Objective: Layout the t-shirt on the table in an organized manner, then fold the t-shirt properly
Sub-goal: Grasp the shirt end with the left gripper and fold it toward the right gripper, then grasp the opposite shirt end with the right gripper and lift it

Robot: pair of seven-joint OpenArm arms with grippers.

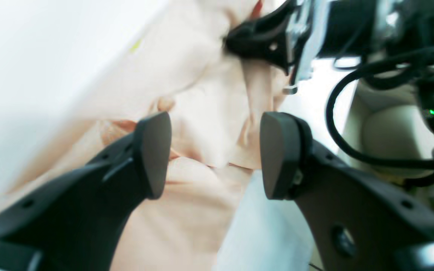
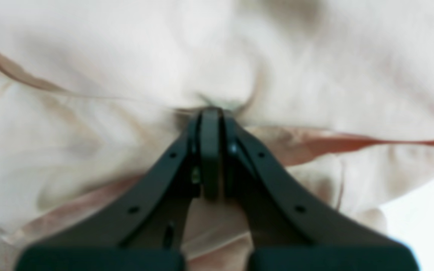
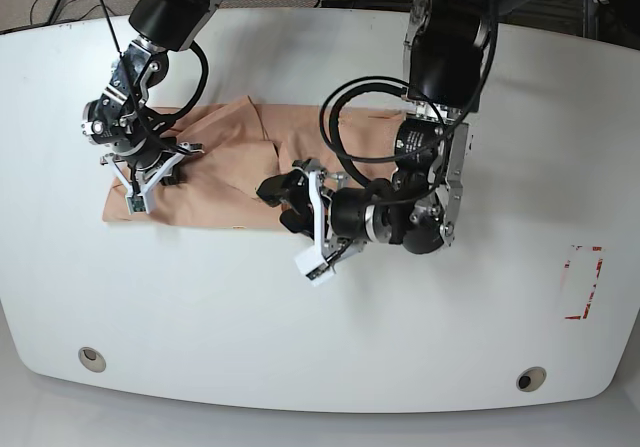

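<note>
The pale peach t-shirt lies crumpled and partly bunched on the white table, left of centre. My left gripper hovers open at the shirt's near right edge; fabric shows between its pads without being pinched. In the base view that gripper points left at the shirt. My right gripper is shut on a fold of the t-shirt near its left end. It also appears at the top of the left wrist view as the right gripper, clamped on the cloth.
A red tape outline marks the table's right side. Two grey grommets sit near the front edge. A black cable loops beside the left gripper. Bare white tabletop lies in front of the shirt.
</note>
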